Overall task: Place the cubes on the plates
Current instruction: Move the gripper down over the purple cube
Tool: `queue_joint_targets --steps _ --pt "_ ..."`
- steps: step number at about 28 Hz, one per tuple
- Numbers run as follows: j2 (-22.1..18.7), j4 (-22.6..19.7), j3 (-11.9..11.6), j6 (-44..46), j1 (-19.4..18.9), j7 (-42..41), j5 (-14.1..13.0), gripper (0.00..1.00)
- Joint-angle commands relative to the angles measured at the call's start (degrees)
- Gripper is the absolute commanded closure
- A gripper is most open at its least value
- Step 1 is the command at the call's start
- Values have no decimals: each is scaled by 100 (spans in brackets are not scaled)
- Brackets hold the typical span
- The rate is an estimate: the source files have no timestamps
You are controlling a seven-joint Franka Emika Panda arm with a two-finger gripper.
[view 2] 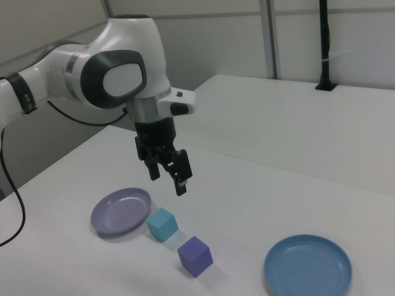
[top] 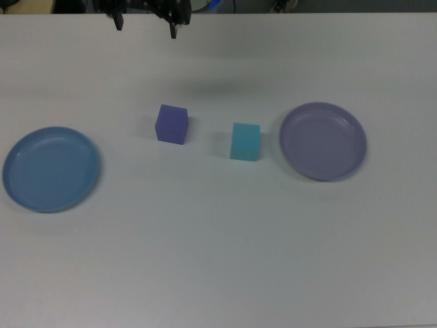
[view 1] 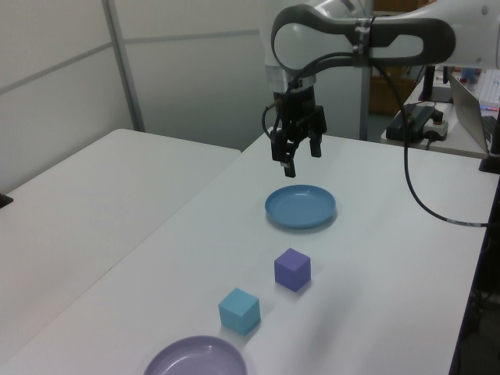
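Cubes, small matte purple cube (top: 171,124) and cyan cube (top: 245,141), look light, maybe soft; my empty gripper (view 2: 171,176), fingers spread, should pinch opposite flat faces.

There are two cubes: one purple cube (top: 171,124) and one cyan cube (top: 245,141). There are two plates: one blue plate (top: 51,169) and one lavender plate (top: 323,141). One robot arm (view 2: 111,74) carries one tool (view 2: 168,176) with two fingers, and two white desks show, one desk (top: 218,260) bearing the four things and a second desk (view 1: 86,195) beside it.
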State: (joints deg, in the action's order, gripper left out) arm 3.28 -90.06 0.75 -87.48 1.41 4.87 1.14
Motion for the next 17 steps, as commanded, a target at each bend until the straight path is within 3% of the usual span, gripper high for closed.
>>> queue_joint_targets --steps 1,10,17 --pt "311 -11 -66 -173 243 -118 88 0" --pt "735 -99 -22 -568 307 -469 140 0" --pt "771 -1117 -4 -1507 -44 -478 167 0"
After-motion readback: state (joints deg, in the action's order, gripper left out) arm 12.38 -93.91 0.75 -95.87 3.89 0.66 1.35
